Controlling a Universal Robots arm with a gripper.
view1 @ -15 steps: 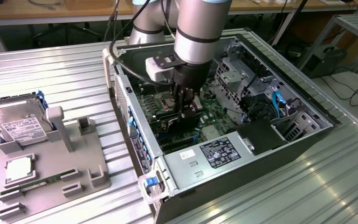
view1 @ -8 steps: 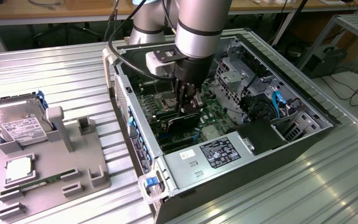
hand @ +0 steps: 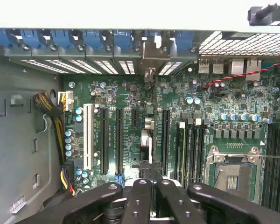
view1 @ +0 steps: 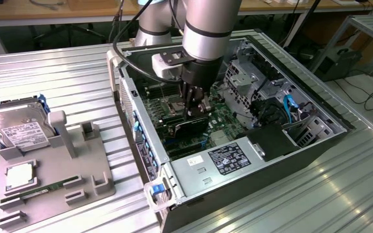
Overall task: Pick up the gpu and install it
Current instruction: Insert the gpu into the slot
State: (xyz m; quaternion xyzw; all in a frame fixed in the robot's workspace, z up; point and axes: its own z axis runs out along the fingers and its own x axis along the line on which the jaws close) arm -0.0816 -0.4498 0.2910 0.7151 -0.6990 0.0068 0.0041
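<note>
The work is well along: the gpu is no longer on any holder but down inside the open computer case, standing upright on edge over the green motherboard, near the middle of the case. The end effector is closed tight, empty, at the card's upper edge, its black fingers pressed together in the wrist view, directly above the row of long black expansion slots. Whether the card is fully seated in a slot cannot be told. The gpu looks like a thin, dark, flat card, seen mostly edge-on. Outside the case, on the exterior view's left, a grey fixture tray on the ribbed metal tabletop carries a silver hard drive.
</note>
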